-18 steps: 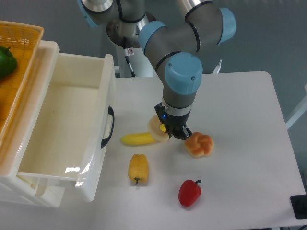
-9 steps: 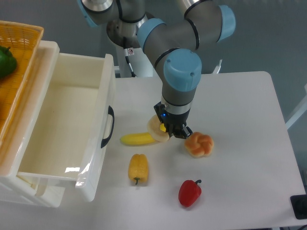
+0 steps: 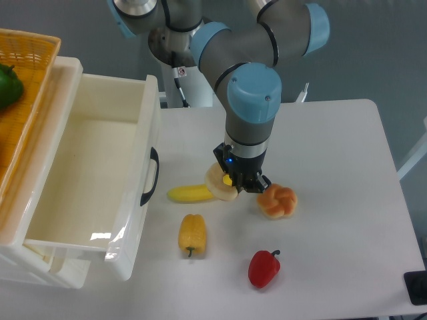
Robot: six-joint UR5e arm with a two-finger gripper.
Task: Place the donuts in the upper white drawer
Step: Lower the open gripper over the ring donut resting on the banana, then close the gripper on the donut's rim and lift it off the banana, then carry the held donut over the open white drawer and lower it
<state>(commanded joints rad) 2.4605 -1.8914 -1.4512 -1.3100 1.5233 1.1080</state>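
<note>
Now ring donut (image 3: 219,183) between the fingers (image 3: 235,179), over banana (image 3: 190,193).

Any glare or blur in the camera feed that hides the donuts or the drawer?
Fixed camera: sharp, evenly lit, soft shadows. A small glare patch sits on the upper white drawer floor near its front. The gripper partly covers the ring donut; the knotted donut is clear.

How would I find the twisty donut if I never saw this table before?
Start at the robot's gripper in the table's middle. The knotted donut lies just right of it. It is tan-orange, round and braided, unlike the red pepper nearer the front edge.
</note>
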